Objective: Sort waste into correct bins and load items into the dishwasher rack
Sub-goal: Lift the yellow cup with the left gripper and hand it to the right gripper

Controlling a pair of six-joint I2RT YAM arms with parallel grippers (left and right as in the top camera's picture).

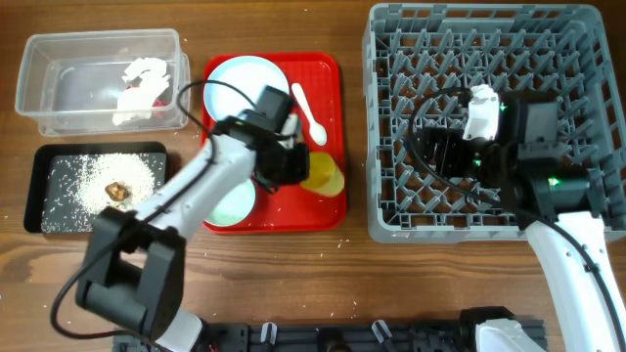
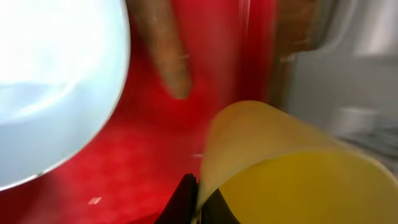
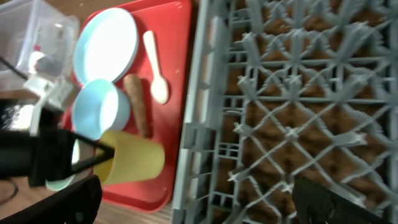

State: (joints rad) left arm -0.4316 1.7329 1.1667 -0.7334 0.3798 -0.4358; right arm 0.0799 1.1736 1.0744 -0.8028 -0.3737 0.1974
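My left gripper [image 1: 305,168] is shut on the rim of the small yellow cup [image 1: 326,177], which it holds tipped just above the red serving tray [image 1: 328,73]. The cup [image 2: 298,180] fills the lower right of the left wrist view, with the brown stick [image 2: 169,59] and a whitish bowl [image 2: 50,81] behind it. The blue plate [image 1: 240,78], white spoon [image 1: 307,110] and pale green bowl [image 1: 233,203] are on the tray. My right gripper [image 1: 435,149] is open and empty over the grey dishwasher rack [image 1: 391,220]. The wrapper [image 1: 142,88] lies in the clear tub [image 1: 39,73]. Rice and a brown lump [image 1: 115,190] lie in the black tray [image 1: 39,156].
The right wrist view shows the rack's peg floor [image 3: 292,112] beside the red tray [image 3: 180,37], with the plate [image 3: 106,43], spoon [image 3: 155,68], stick [image 3: 137,106], bowl [image 3: 99,109] and cup [image 3: 134,158]. Wooden table lies around them.
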